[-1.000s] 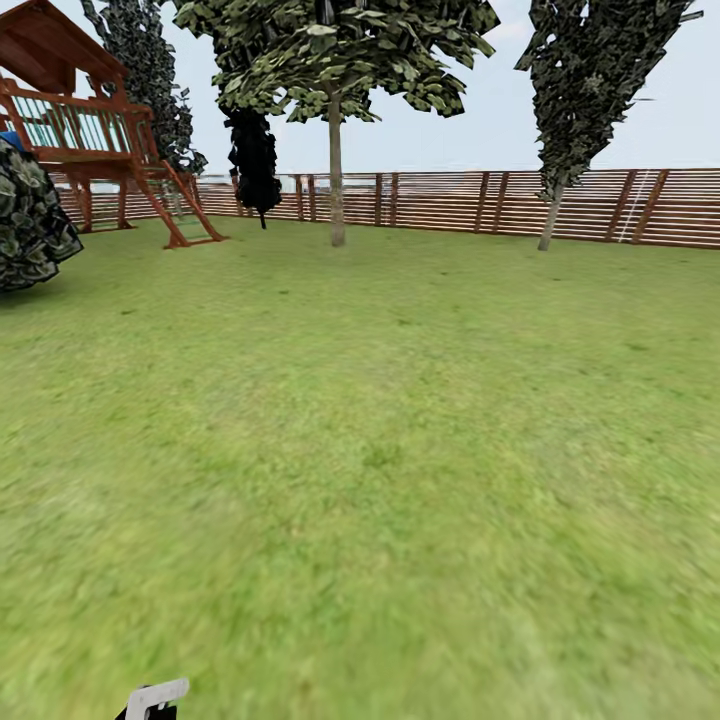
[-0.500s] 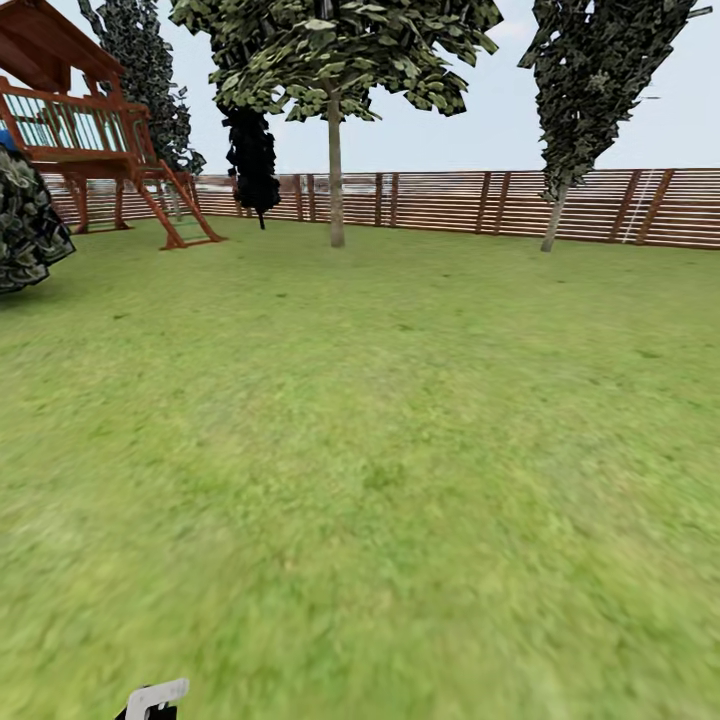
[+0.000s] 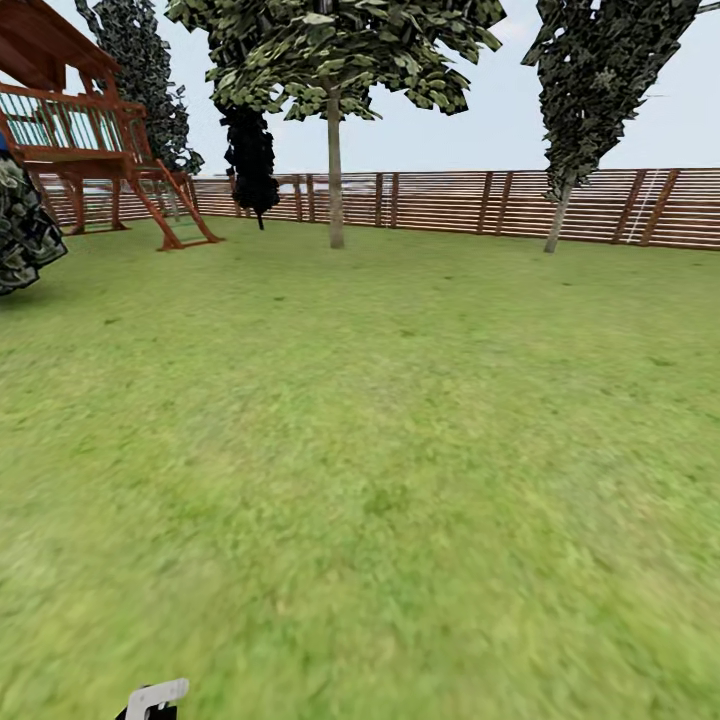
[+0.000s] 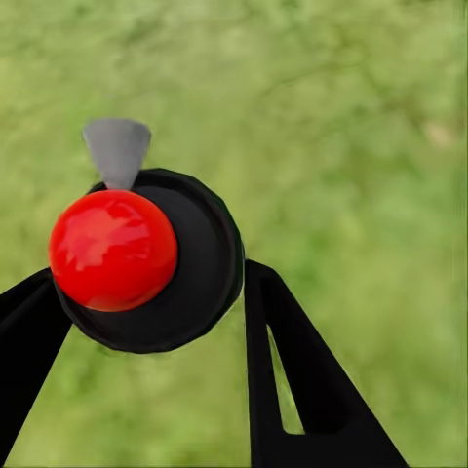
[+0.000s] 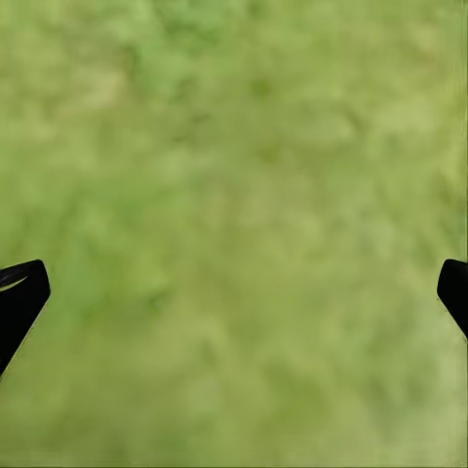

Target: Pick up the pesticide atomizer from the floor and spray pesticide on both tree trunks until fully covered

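My left gripper [image 4: 146, 302] is shut on the pesticide atomizer [image 4: 195, 263], a black round body with a red ball on top and a grey cone nozzle [image 4: 117, 148], held over grass. A pale part of it [image 3: 155, 697] peeks in at the head view's lower edge. Far ahead on the lawn stands a tree with a straight grey-brown trunk [image 3: 336, 180] and a high green crown [image 3: 340, 50]. My right gripper [image 5: 234, 292] is open, its black fingertips [image 5: 19, 297] wide apart over bare grass.
A brown slat fence [image 3: 450, 203] closes the lawn's far side. A darker tree with a thin slanted trunk [image 3: 553, 222] stands at the back right, a black column-shaped tree [image 3: 250, 155] at the back left. A wooden play tower [image 3: 80, 130] and a bush [image 3: 20, 230] are at left.
The head view has crept forward a little, so the play tower and bush slide left and the right tree slides right. The atomizer's pale part looks the same.
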